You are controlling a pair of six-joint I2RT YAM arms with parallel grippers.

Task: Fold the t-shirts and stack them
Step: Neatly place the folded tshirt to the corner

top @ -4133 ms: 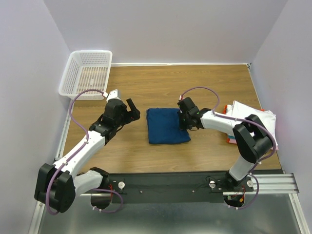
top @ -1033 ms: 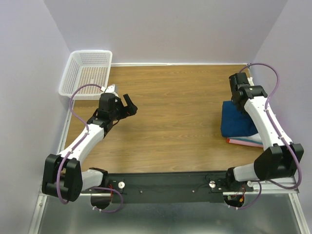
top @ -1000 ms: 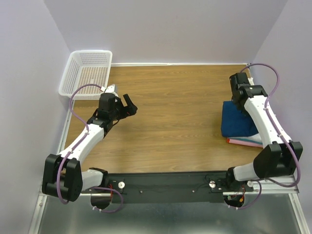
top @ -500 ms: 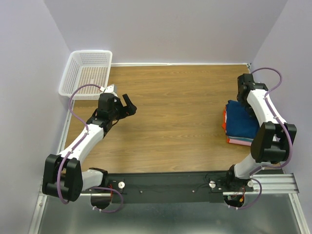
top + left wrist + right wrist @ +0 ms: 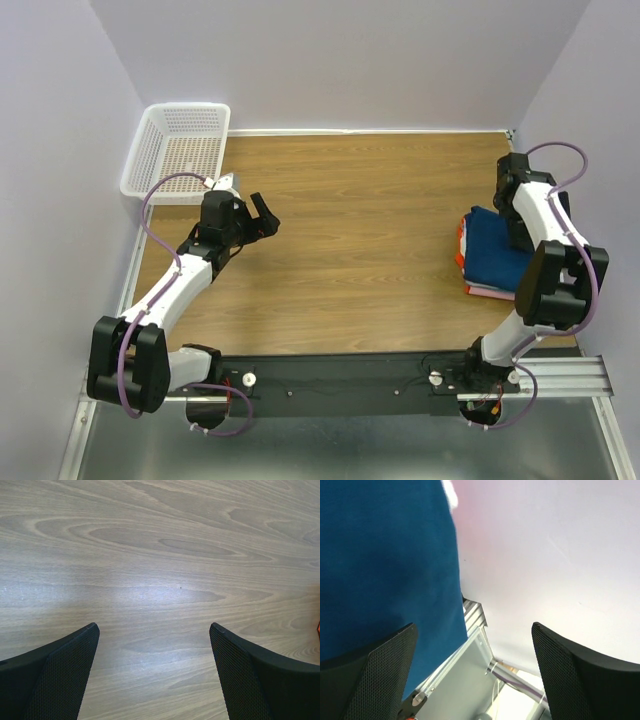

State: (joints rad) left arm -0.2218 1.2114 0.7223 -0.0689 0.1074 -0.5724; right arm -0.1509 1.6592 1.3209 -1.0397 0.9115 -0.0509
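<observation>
1. Your right gripper (image 5: 473, 625) is spread wide and holds nothing. The folded teal-blue tee (image 5: 492, 248) lies on top of the stack (image 5: 484, 292) at the right edge of the table (image 5: 380, 200).
2. 1 finger hangs just over that tee, so a careless lift could snag the cloth and skew the pile.
3. The wall (image 5: 600, 150) crowds this arm. Your room to move lies leftward.
4. Your left gripper (image 5: 262, 218), also wide open and holding nothing, hovers near the basket (image 5: 180, 150).

From above, the right arm (image 5: 545, 215) lay over the right side of the dark blue tee (image 5: 490, 250), which hid all but thin edges of the orange-red tee (image 5: 461, 240) and pink tee (image 5: 485, 291) beneath. At the right wrist that tee ran off the frame's left and top, and a white smear (image 5: 449, 491) beside it was too blurred to tell.
</observation>
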